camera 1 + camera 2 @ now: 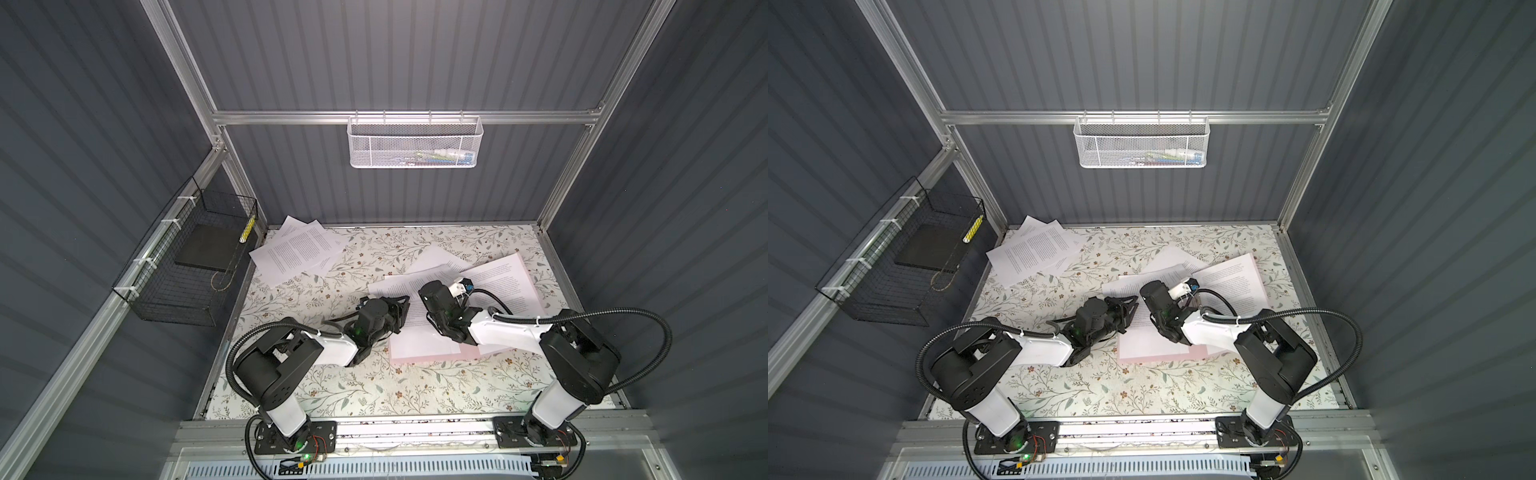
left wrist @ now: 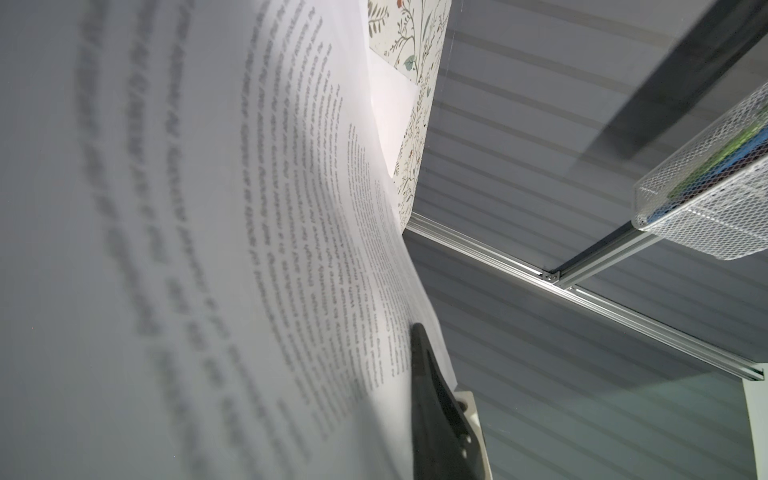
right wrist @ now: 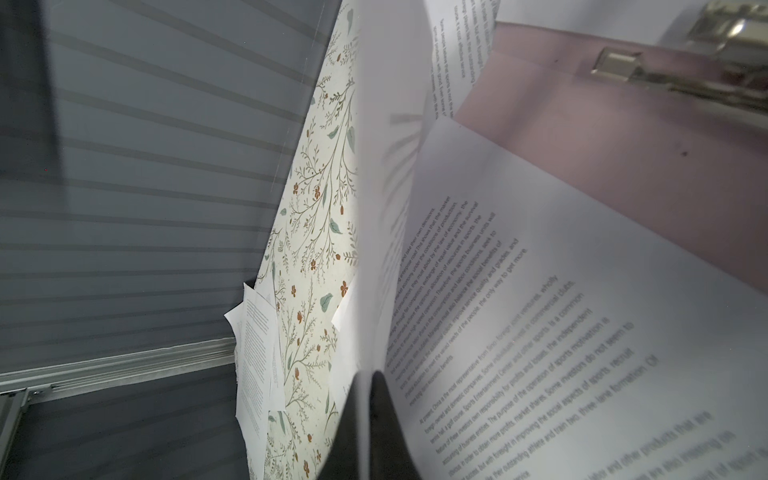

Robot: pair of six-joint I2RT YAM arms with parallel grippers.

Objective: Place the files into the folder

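The pale pink folder (image 1: 424,359) (image 1: 1154,356) lies open at the middle right of the table, with printed files (image 1: 498,286) spread over it. Its metal clip (image 3: 648,70) shows in the right wrist view. More files (image 1: 297,249) (image 1: 1034,249) lie in a loose pile at the back left. My right gripper (image 1: 424,291) (image 3: 368,376) is shut on the edge of one sheet (image 3: 386,187), which stands up from the folder. At that sheet's left edge is my left gripper (image 1: 401,309). The curved sheet (image 2: 208,208) rests against one finger (image 2: 432,395) and hides the other.
A black wire basket (image 1: 183,270) on the left wall holds a dark flat slab (image 1: 208,245). A white mesh basket (image 1: 415,141) hangs from the back rail. The floral table cover (image 1: 374,386) runs to aluminium frame posts at the sides.
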